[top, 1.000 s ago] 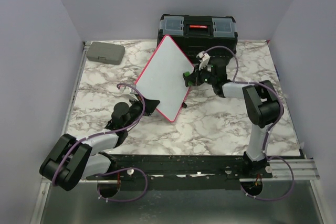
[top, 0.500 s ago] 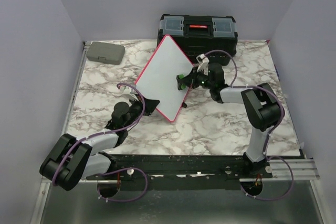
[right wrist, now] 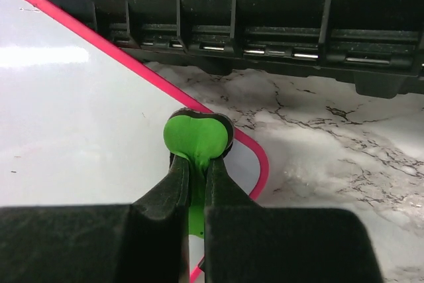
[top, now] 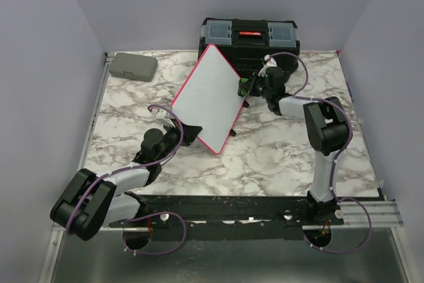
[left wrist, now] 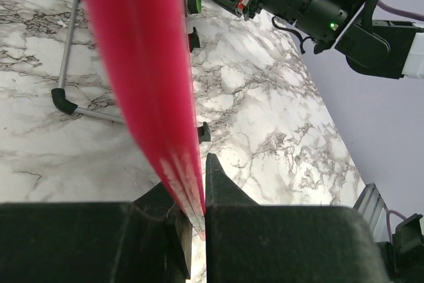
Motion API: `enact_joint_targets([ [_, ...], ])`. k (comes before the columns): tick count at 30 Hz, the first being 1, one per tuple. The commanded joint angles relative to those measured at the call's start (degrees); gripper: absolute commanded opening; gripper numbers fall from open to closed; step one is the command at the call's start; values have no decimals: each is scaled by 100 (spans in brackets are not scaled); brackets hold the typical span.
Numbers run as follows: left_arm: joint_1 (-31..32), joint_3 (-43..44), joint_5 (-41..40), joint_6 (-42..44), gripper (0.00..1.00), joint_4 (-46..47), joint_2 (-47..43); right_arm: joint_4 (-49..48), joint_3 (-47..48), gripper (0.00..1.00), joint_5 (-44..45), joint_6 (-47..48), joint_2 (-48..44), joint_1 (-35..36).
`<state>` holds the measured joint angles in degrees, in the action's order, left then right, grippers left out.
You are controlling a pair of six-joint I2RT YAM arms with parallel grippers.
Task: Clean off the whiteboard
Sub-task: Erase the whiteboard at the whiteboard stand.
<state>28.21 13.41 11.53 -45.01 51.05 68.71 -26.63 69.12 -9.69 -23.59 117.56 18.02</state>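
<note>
1. Toolbox [top: 249, 34]: black with a red handle strip, at the far edge of the marble table [top: 285, 154].
2. Whiteboard [top: 209, 97]: white face in a pink-red frame. It sits just in front of the toolbox, turned corner-on with its far corner close to the toolbox front. The board is tilted and held up off the table by its near-left edge. A grey wire leg [left wrist: 69, 64] with black tips lies on the marble under it.
3. Left gripper [top: 189, 132]: on the side of the board away from the toolbox. Its jaws are narrow and pinch the frame edge.
4. Right gripper [top: 244, 87]: between the toolbox and the board's right corner. Its jaws are clamped on a small green eraser [right wrist: 197, 136], which sits at the board face beside the frame. Eraser contact with the board cannot be told.
5. Grey case [top: 133, 66]: lid down, well to the left of the toolbox.
</note>
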Motion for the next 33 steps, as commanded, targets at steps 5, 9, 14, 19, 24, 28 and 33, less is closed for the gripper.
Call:
enact_joint_targets([
  [5,185,276,1045,-323,0,853,116,663,-1028,1,-1460,154,-255,416],
  [9,184,284,1001,-338,0,854,112,146,-1764,1,-1266,380,-1170,1164],
  [14,185,302,985,-377,0,865,103,-192,-2285,1,-815,518,-1745,2165],
  [19,185,338,961,-329,0,699,5,0,-2278,1,-635,503,-1741,2555],
  [24,185,344,983,-272,0,587,-90,-219,-2248,1,-269,202,-1598,2046],
  [28,185,364,997,-233,0,492,-138,-362,-1907,1,-96,366,-1406,1365],
  [33,185,412,991,-228,0,471,-129,-396,-1898,1,-316,777,-1365,1339],
])
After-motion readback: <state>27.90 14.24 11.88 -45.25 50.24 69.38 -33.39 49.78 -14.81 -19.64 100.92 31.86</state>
